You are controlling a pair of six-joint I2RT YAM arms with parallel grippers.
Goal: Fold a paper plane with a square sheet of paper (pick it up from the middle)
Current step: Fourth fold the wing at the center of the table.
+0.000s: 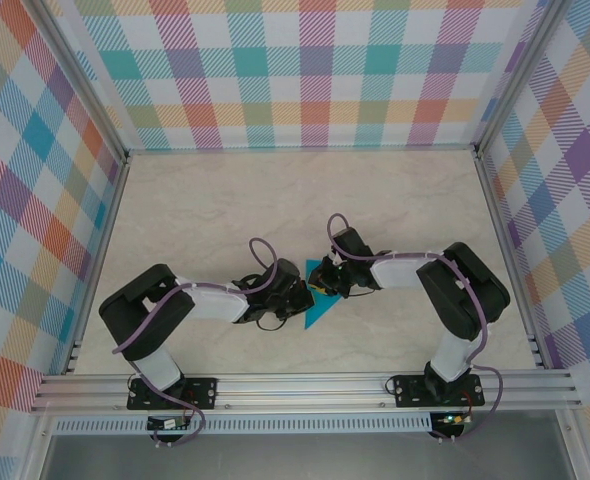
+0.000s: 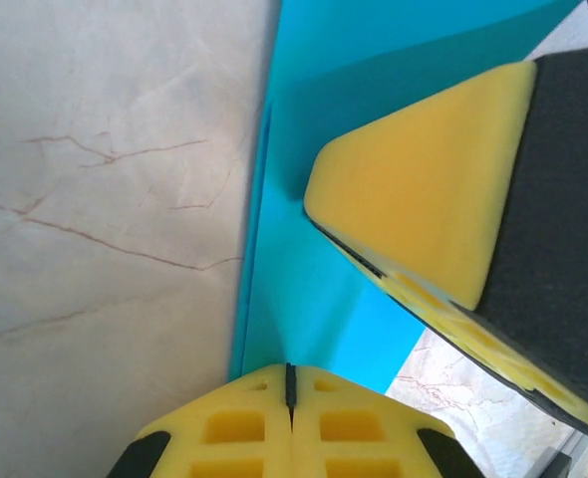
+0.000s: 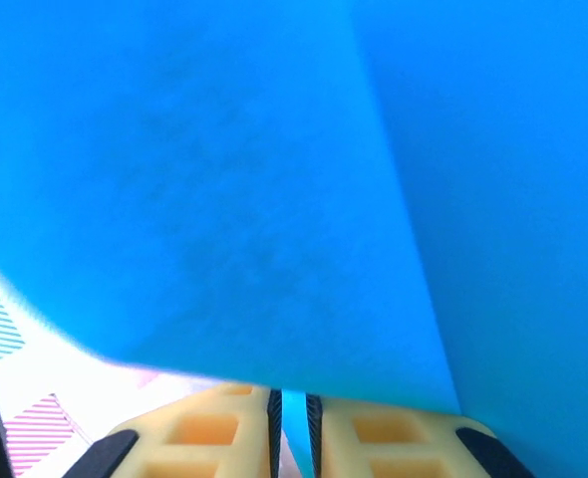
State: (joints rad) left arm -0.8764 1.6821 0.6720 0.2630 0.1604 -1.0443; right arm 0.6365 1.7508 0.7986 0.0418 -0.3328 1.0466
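Note:
The square sheet of paper (image 1: 320, 308), teal-blue and creased into a smaller pointed shape, lies in the middle of the table between both grippers. My left gripper (image 1: 297, 298) is at its left side. In the left wrist view that gripper (image 2: 291, 370) is shut, pads together, tips at the paper's (image 2: 314, 269) near edge with a raised fold ahead. My right gripper (image 1: 325, 282) comes in from the right. In the right wrist view it (image 3: 292, 410) is partly open around a strip of the paper (image 3: 224, 199), which rises in front of the camera. One of its yellow fingers (image 2: 424, 199) presses down on the sheet.
The marble-patterned table (image 1: 205, 210) is boxed in by plaid walls (image 1: 315, 70) at the back and on both sides. An aluminium rail (image 1: 305, 388) runs along the near edge, with both arm bases bolted to it.

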